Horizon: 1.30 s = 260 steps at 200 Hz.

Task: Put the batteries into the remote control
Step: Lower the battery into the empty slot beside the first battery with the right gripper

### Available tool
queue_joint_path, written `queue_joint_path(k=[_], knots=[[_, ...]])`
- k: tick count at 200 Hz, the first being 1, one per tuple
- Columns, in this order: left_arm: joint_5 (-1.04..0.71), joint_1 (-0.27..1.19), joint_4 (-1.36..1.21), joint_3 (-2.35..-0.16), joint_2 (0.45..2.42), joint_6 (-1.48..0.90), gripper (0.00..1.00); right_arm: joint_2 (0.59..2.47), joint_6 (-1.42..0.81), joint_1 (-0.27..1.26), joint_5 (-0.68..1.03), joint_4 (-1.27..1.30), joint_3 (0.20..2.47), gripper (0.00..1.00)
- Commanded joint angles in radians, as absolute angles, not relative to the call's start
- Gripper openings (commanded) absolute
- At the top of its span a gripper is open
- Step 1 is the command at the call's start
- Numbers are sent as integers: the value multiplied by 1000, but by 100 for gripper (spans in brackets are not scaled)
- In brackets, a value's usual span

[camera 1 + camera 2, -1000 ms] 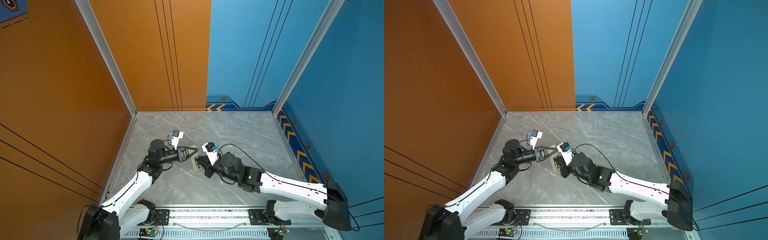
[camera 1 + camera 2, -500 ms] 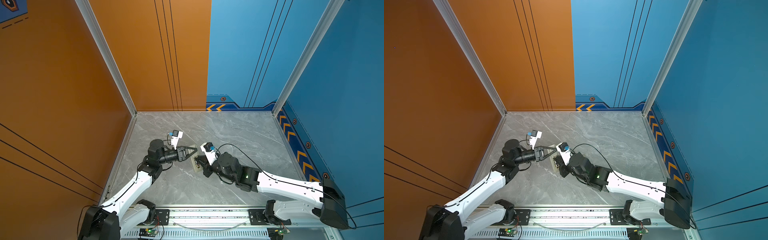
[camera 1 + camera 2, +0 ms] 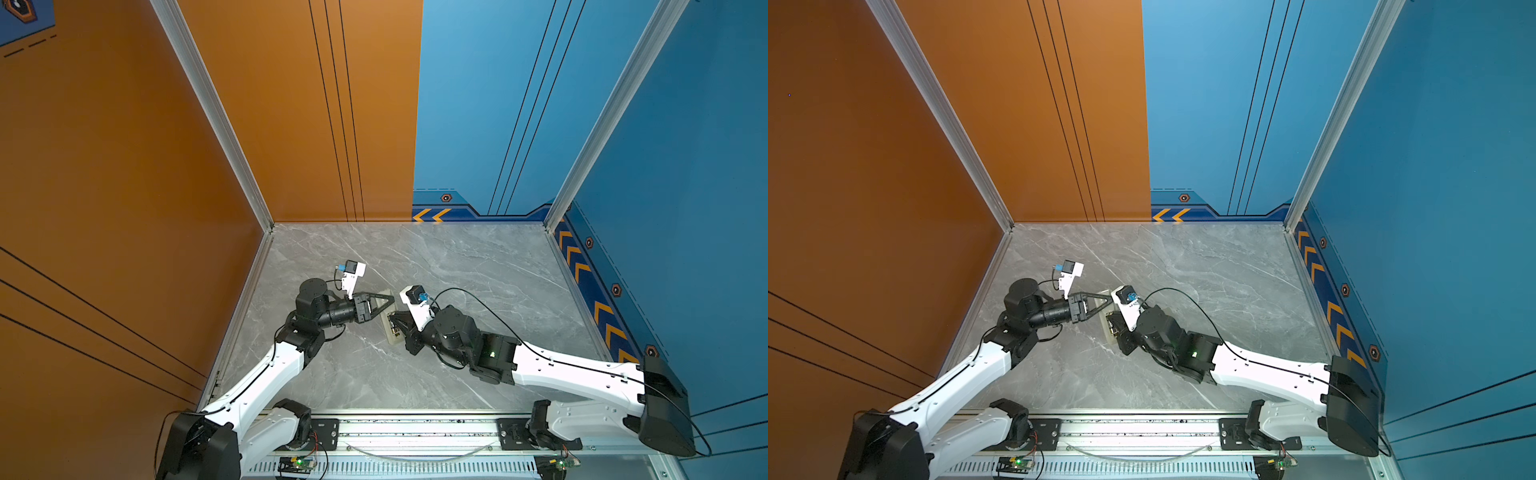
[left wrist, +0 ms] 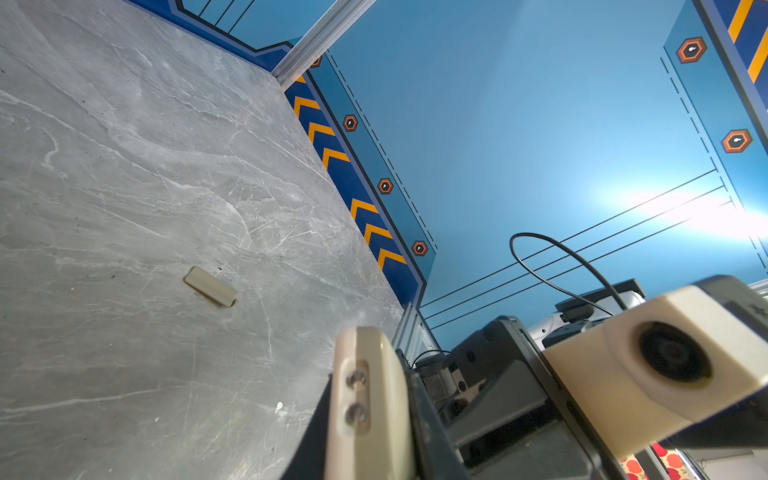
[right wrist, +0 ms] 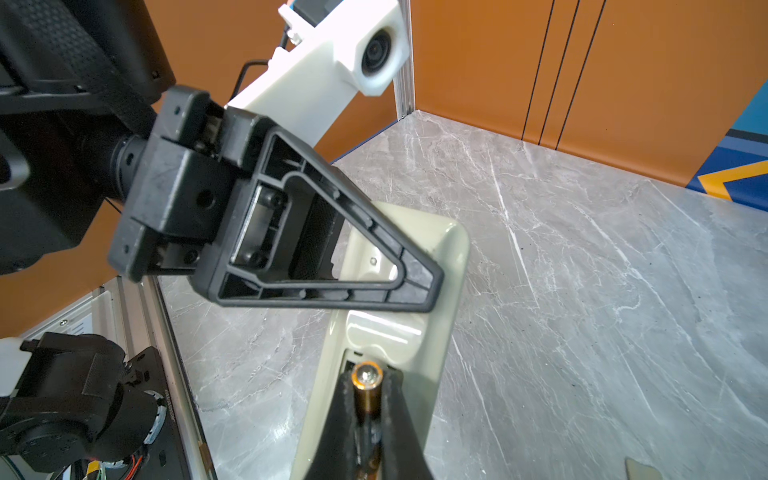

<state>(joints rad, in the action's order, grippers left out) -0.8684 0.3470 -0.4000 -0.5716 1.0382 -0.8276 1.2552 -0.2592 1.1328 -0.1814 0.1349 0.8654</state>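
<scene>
1. Remote [image 5: 390,332]: cream-white and tilted, between the two grippers near the left-middle of the table [image 3: 457,270]. Its back faces the right gripper, and the compartment is open. Whether its lower end touches the table cannot be told.
2. Left gripper [image 3: 384,303]: jaws clamped across the remote at the end away from the compartment.
3. Right gripper [image 5: 368,415]: fingers pinching one battery [image 5: 365,380], whose copper end is at the compartment's mouth.
4. Second battery: cannot be made out.
5. Cover [image 4: 210,286]: a small cream plate lying flat on the table, apart from the remote.
</scene>
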Motion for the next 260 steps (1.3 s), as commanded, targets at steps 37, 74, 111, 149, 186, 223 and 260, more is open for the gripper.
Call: queue_joint_path(k=[37, 74, 111, 149, 186, 223, 260], knots=[[-901, 346, -443, -577, 1026, -833, 0, 1278, -233, 1143, -191, 100, 895, 13], [-900, 348, -444, -575, 1025, -833, 0, 1279, -232, 1144, -193, 94, 897, 16], [-900, 350, -443, -576, 1026, -831, 0, 1278, -230, 1145, -192, 91, 903, 18], [-903, 351, -443, -577, 1026, -831, 0, 1278, -223, 1149, -204, 70, 916, 23], [-902, 353, -443, -576, 1023, -832, 0, 1276, -216, 1150, -207, 60, 923, 28], [-903, 354, -443, -575, 1022, -831, 0, 1271, -210, 1155, -217, 54, 928, 33], [-902, 354, -443, -576, 1022, -831, 0, 1270, -195, 1162, -227, 42, 936, 36]])
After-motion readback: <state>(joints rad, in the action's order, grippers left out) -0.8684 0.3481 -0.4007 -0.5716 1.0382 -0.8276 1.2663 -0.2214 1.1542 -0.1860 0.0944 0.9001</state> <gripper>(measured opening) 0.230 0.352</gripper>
